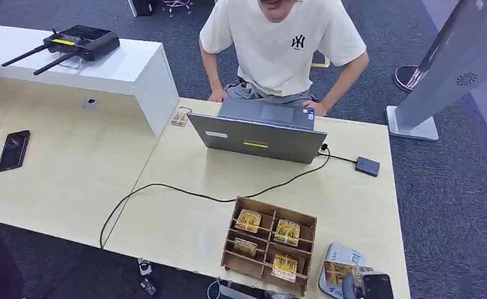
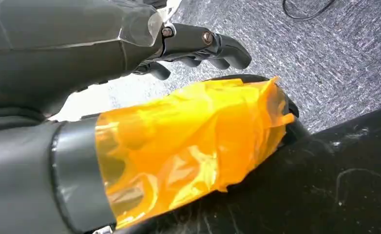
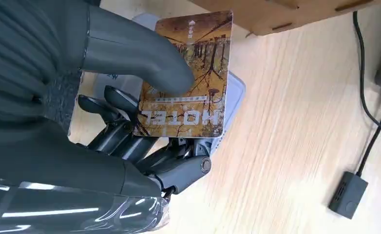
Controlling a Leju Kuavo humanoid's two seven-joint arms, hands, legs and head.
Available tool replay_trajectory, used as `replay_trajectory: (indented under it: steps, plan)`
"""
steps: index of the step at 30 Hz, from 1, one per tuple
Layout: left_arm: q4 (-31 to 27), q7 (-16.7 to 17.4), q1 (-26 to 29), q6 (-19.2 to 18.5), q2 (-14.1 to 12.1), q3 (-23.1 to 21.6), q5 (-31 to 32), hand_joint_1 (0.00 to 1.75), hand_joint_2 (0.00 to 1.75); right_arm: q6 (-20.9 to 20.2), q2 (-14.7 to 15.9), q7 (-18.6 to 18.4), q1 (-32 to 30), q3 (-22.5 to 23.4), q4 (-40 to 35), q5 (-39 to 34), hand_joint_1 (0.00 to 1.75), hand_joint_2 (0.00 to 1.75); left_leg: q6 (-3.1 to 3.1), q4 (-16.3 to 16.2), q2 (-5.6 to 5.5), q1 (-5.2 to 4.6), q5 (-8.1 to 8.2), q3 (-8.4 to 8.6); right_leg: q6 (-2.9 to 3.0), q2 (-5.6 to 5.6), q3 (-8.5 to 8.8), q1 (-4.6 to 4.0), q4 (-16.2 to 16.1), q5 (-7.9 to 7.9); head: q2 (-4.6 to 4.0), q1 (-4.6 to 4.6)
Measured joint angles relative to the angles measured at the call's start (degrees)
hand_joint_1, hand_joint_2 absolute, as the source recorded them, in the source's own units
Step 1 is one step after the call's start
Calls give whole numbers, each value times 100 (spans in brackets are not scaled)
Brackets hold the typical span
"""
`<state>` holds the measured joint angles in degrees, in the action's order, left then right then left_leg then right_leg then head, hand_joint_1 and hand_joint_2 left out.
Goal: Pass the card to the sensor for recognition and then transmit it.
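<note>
My right hand (image 1: 368, 285) is at the table's near right corner and pinches a brown hotel card (image 1: 337, 272) between thumb and fingers. The right wrist view shows that card (image 3: 193, 73) flat under the thumb of the right hand (image 3: 130, 97), just above a pale grey sensor pad (image 3: 235, 85). The pad (image 1: 344, 254) lies beside a wooden compartment box (image 1: 247, 265) that holds several similar cards. My left hand (image 2: 130, 48) hangs over grey carpet, orange tape on its thumb, fingers loosely bent and holding nothing.
A person (image 1: 284, 43) sits across the table behind an open laptop (image 1: 260, 134). A black cable runs over the table to a small dark box (image 1: 367, 166). A phone (image 1: 14, 149) and a remote controller (image 1: 79, 40) lie far left. A white stand (image 1: 440, 68) rises at right.
</note>
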<state>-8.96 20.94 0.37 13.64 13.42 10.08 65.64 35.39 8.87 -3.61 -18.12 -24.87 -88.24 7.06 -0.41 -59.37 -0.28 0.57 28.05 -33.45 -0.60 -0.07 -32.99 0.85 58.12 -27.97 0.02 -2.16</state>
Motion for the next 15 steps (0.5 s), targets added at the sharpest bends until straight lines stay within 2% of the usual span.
replay_trajectory:
  steps: [15]
  plan:
    - [138, -11, -70, 72, 0, 59, 37, 0, 0, -245, -74, -223, 2, 179, 199, 538, 175, 175, 0, 0, 0, 0, 0, 0, 0, 0, 0, 0, 0, 0, 0, 0]
